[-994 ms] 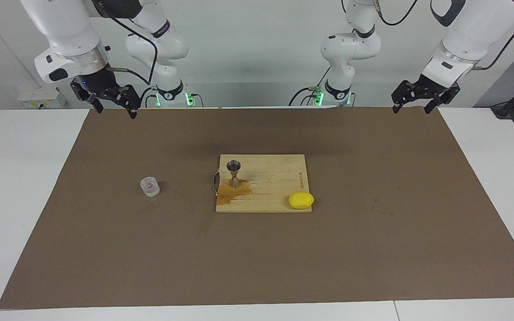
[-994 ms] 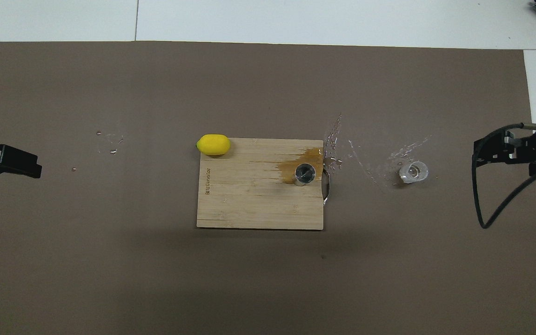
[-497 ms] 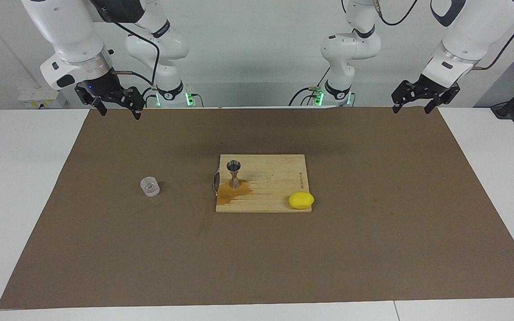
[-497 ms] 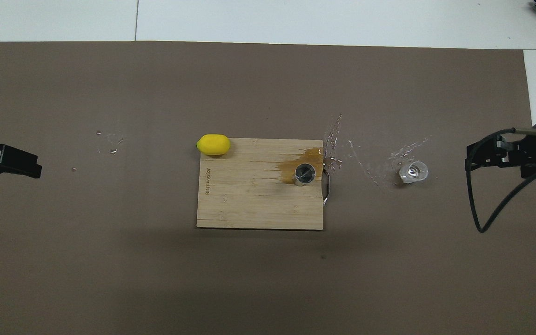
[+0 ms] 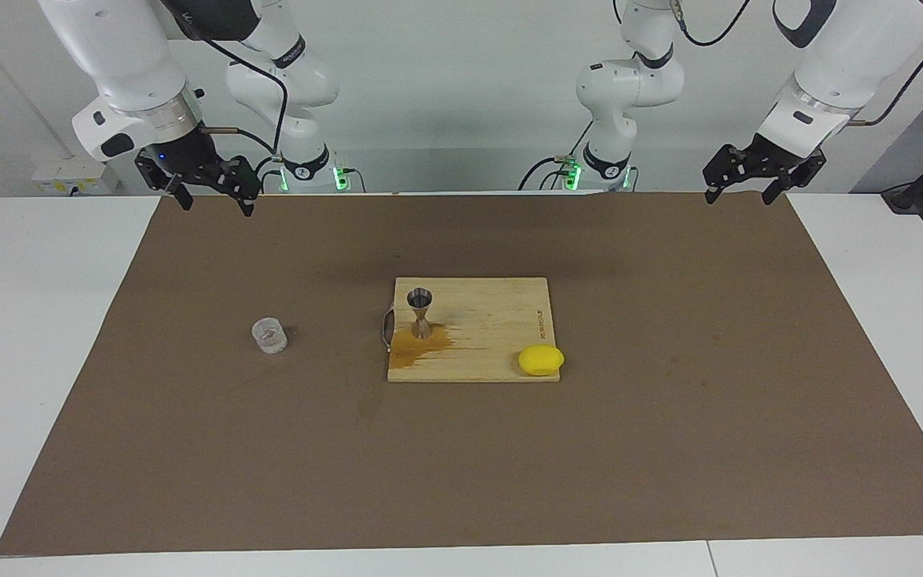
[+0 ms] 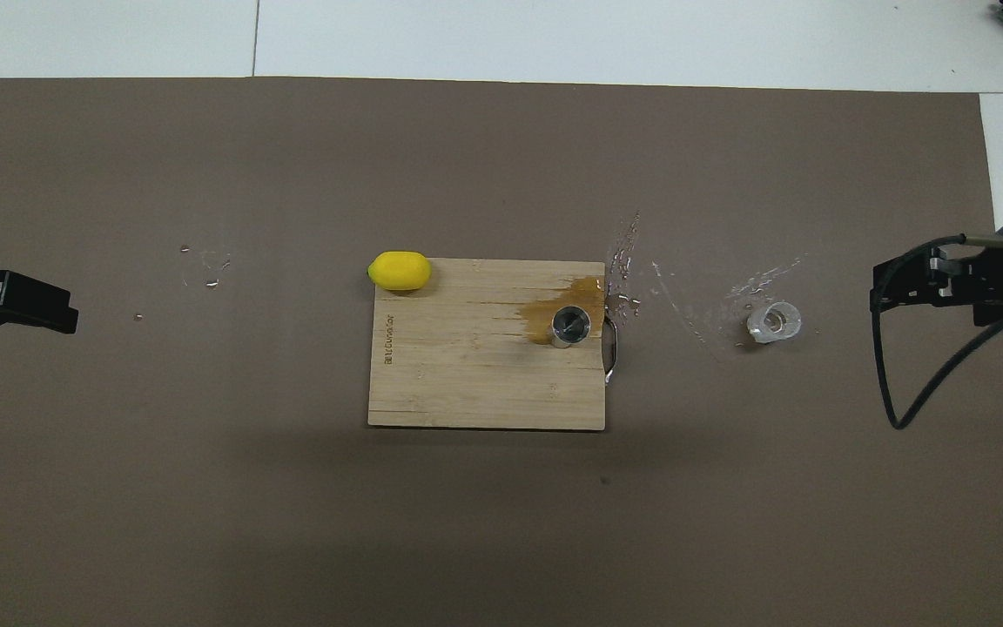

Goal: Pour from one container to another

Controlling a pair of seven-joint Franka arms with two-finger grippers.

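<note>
glass tumbler (image 5: 269,336) upright on brown mat (image 5: 670,449), at 9 o'clock of the board in the facing view, apart, reachable by right arm | jigger (image 5: 420,312) upright on cutting board (image 5: 493,336) beside wet stain, mouth up to receive | lemon (image 5: 541,360) at board's 4 o'clock corner | right gripper (image 5: 211,195) released, over mat edge | left gripper (image 5: 738,187) released, waiting

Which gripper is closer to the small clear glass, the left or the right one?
Right. The right gripper hangs open at the glass's end of the table; the left gripper waits open over the mat's other end.
</note>
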